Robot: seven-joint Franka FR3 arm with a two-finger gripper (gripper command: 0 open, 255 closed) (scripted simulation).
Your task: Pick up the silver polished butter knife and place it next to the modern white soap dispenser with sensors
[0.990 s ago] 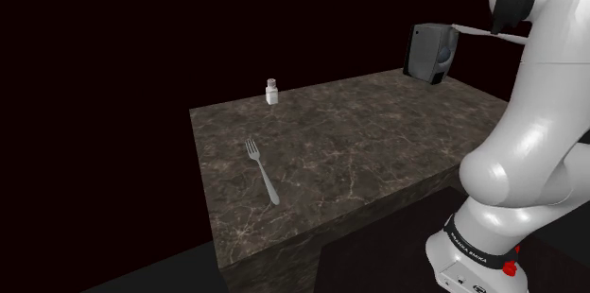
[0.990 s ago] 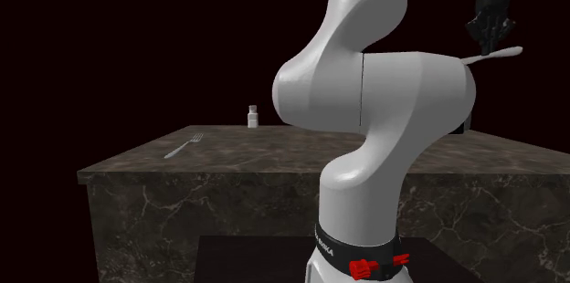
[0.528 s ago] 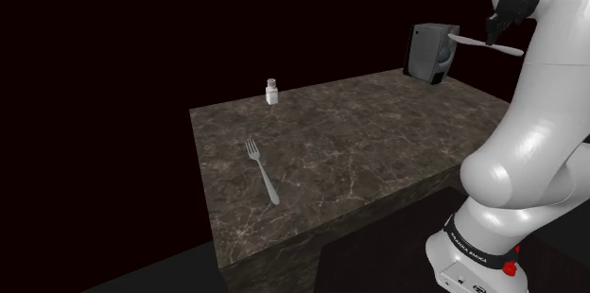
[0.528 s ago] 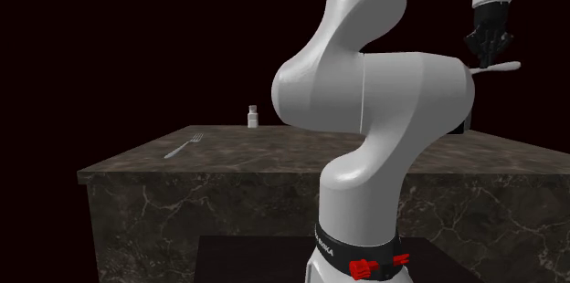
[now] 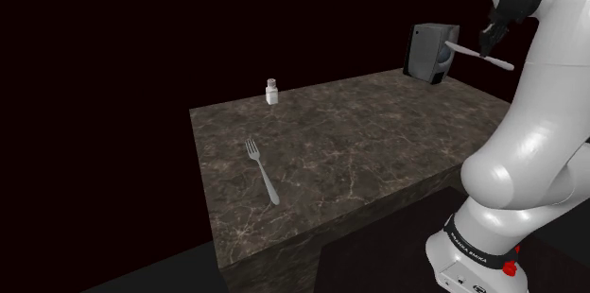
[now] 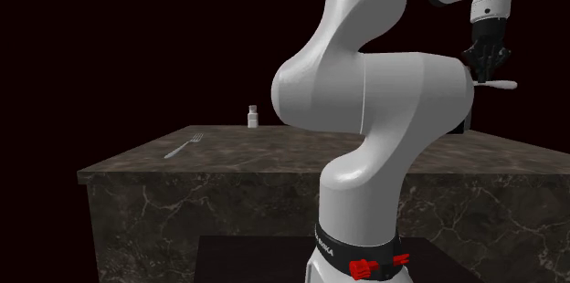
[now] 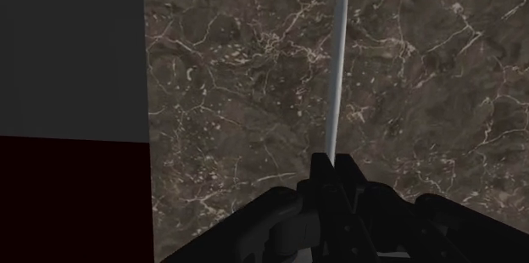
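Note:
My black gripper (image 5: 490, 38) hangs in the air above the right end of the dark marble table (image 5: 359, 140), shut on a slim silver butter knife (image 5: 470, 51). The knife sticks out level on both sides of the fingers. Just behind it in the shoulder view stands the boxy dark grey soap dispenser (image 5: 428, 52) at the table's far right corner. From the second exterior view the gripper (image 6: 485, 64) holds the knife (image 6: 501, 84) well above the tabletop. In the wrist view the blade (image 7: 337, 75) runs straight out from the clasping fingers (image 7: 346, 175) over the marble.
A silver fork (image 5: 262, 170) lies near the table's left front edge. A small white bottle (image 5: 272, 92) stands at the far left corner. Beyond the table edge the wrist view shows grey floor (image 7: 68, 49). A black area surrounds the table.
The gripper has come down with the knife, which stays clasped and is now about level. The fork, bottle and dispenser have not moved.

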